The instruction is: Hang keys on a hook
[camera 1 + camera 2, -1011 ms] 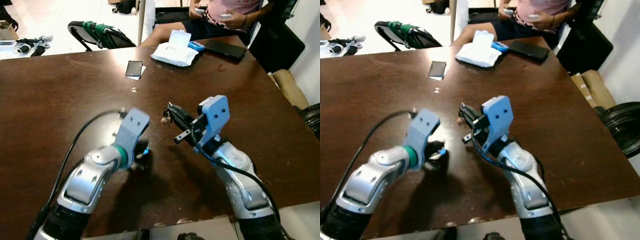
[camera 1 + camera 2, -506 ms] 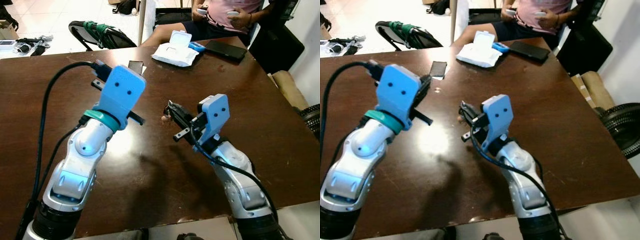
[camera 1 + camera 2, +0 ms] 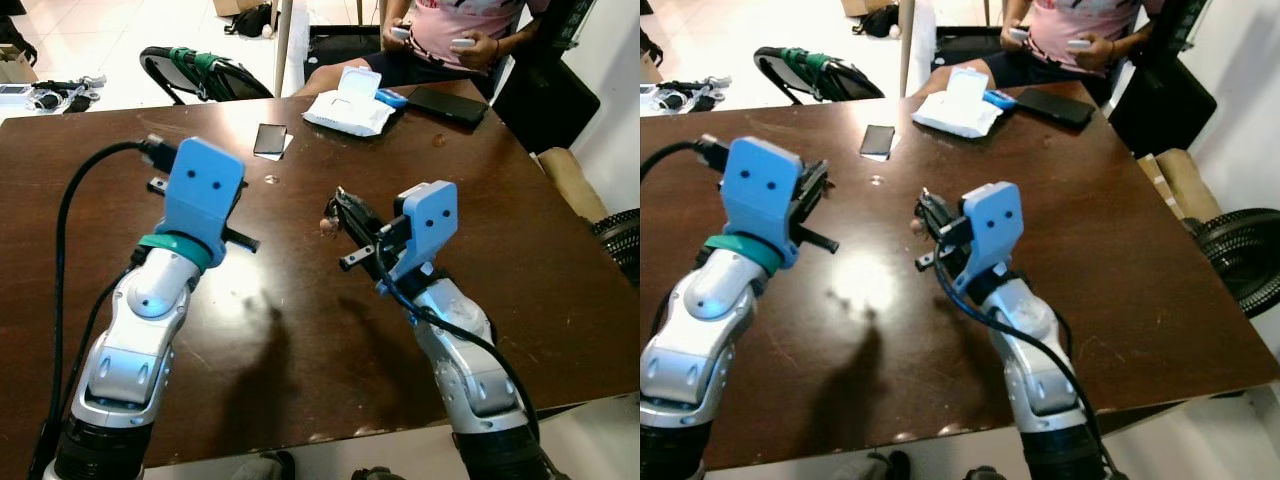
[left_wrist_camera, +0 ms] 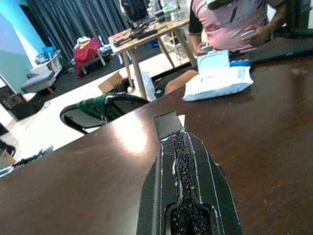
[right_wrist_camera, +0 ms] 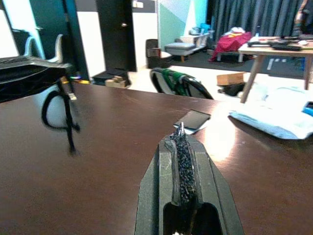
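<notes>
While both arms hover over the table (image 3: 500, 200), I can make out no hook, so the hanging seems still ahead. The right gripper (image 5: 180, 134), about mid-table, has its fingers pressed together on a small silvery bit, most likely the keys (image 5: 181, 128). At its 9 o'clock, the left gripper (image 4: 178, 142) is closed too, on a thin black looped thing.

Bare brown table (image 3: 560, 260) lies between both arms; phone (image 3: 268, 138) and wipes pack (image 3: 350, 105) crowd the far edge.

No legible text or labels.
</notes>
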`<state>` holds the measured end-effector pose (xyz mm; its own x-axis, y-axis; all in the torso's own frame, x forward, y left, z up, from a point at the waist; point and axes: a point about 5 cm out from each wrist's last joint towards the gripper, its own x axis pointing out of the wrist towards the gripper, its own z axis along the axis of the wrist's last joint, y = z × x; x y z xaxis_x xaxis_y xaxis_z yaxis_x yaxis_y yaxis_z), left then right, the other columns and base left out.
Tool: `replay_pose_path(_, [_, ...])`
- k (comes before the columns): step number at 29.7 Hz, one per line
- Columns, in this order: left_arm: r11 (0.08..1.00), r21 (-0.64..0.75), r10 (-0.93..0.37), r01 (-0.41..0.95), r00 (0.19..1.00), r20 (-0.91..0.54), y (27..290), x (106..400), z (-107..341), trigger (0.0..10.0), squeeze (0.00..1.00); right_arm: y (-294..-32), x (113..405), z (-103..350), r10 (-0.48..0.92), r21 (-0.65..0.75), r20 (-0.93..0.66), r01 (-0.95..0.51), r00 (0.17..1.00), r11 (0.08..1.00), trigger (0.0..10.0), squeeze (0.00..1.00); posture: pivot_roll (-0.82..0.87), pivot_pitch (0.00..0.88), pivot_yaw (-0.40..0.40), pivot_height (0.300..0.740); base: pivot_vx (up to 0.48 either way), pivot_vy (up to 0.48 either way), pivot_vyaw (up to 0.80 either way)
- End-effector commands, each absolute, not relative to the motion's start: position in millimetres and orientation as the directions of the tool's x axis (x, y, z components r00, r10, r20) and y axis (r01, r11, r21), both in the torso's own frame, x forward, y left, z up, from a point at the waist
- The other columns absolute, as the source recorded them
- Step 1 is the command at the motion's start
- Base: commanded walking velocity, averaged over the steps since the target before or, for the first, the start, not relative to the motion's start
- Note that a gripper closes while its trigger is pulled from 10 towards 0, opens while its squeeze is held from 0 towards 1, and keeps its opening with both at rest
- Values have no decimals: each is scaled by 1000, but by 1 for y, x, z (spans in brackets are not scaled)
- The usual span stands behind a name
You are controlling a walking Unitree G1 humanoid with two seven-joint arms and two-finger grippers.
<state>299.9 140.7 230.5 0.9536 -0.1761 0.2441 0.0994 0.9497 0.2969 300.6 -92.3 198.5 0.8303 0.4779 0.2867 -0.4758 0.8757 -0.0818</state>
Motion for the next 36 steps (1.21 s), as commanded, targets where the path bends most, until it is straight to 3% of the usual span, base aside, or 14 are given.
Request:
replay_pose_path(1, [954,282,-168,98,957,235,143,300,226,10000,0,-92,301,195,464,-77,280,-462,841,884,10000,0,48,29,111,740,0,0,0])
replay_pose_path(10, [951,295,-169,95,957,236,140,301,224,10000,0,-89,305,192,475,-100,259,-466,841,879,10000,0,60,18,97,740,-84,0,0])
replay_pose_path(36, [945,311,-182,98,950,255,136,305,226,10000,0,-86,311,192,462,-128,255,-443,850,887,10000,0,61,12,97,740,-318,0,0])
